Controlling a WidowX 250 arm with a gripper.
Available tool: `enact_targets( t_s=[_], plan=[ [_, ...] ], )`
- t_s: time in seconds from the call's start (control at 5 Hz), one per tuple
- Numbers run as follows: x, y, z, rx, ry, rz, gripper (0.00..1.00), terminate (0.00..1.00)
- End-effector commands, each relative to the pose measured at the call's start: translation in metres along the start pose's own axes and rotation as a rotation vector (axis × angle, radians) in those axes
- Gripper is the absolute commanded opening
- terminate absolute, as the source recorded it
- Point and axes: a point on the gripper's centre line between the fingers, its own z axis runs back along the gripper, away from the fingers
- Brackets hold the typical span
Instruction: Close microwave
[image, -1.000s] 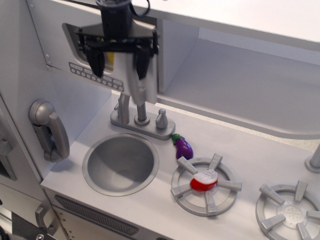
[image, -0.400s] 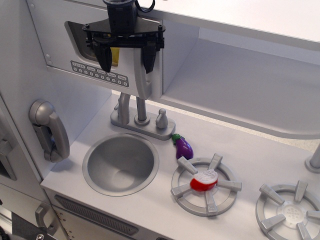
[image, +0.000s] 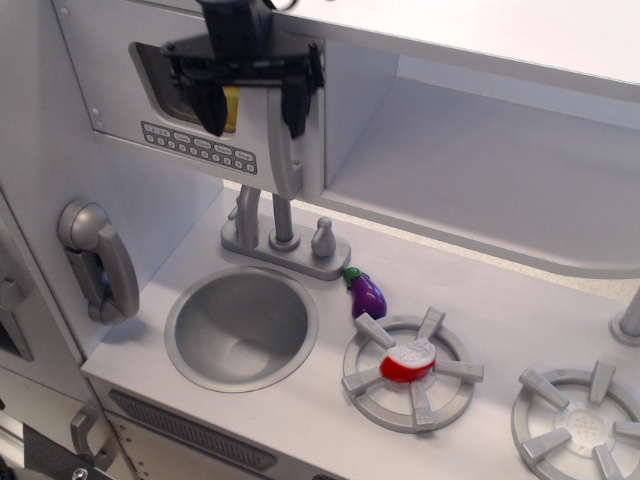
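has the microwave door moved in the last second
Yes. The microwave door has swung toward shut: its handle has risen a little beside the gripper.

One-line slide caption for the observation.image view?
Open gripper at the microwave door, above the sink; toy eggplant beside the burner.

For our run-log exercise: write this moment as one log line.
task: close microwave | tool: open, in front of microwave door | door: nearly shut | handle: not gripped | eggplant: on counter

A purple eggplant (image: 367, 293) lies beside the round sink (image: 240, 327).
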Motion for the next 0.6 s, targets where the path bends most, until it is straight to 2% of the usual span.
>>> enact_targets(
  t_s=[0.0,0.2,0.4],
  plan=[
    [-0.0311,-0.0010,0.0384,-0.037,-0.004,-0.098,1.00,0.00],
    [-0.0393,-0.0050,0.0436,-0.037,0.017,-0.115,1.00,0.00],
    [-0.0393,-0.0050,0.0436,-0.037,0.017,-0.115,1.00,1.00]
  ],
)
